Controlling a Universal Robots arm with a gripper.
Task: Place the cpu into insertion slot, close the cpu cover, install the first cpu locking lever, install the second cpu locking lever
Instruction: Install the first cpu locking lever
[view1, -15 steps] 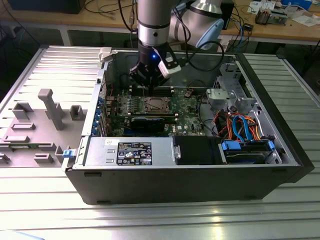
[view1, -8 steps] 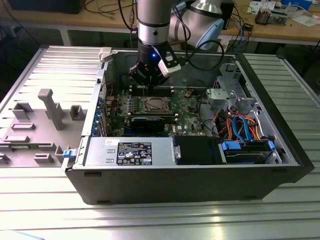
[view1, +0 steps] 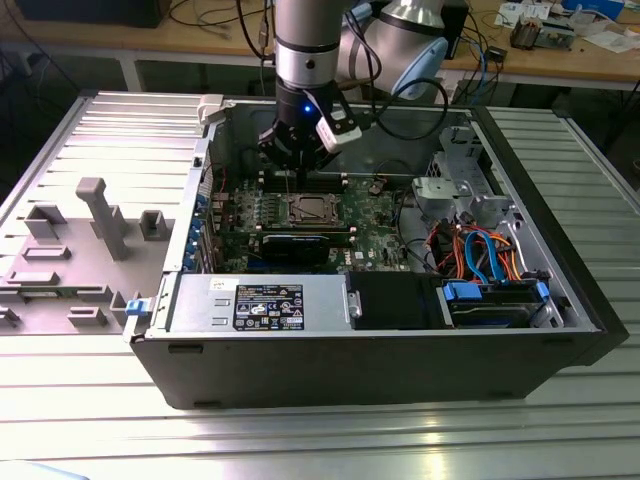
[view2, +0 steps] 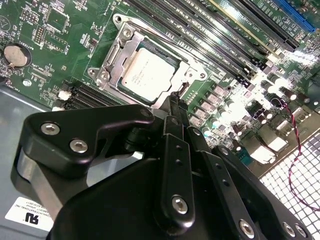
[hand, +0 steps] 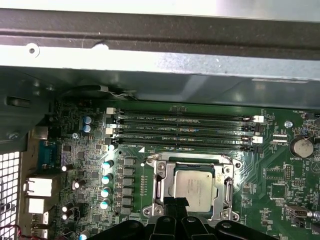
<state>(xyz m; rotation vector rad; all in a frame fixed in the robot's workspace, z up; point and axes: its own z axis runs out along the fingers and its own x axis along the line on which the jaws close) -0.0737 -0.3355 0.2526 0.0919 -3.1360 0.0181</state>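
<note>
The cpu (view2: 145, 70) sits in the insertion slot (hand: 159, 176), cpu cover (view2: 116, 55) down around it; the hand (view2: 175, 97), fingertips together (holding nothing), hovers at the socket's edge; press levers squarely.

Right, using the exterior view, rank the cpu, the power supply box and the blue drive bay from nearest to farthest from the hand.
1. The cpu, mid-case, right by the tip of the hand.
2. The power supply box, along the case's near wall.
3. The blue drive bay, near corner at the exterior view's right.
</note>
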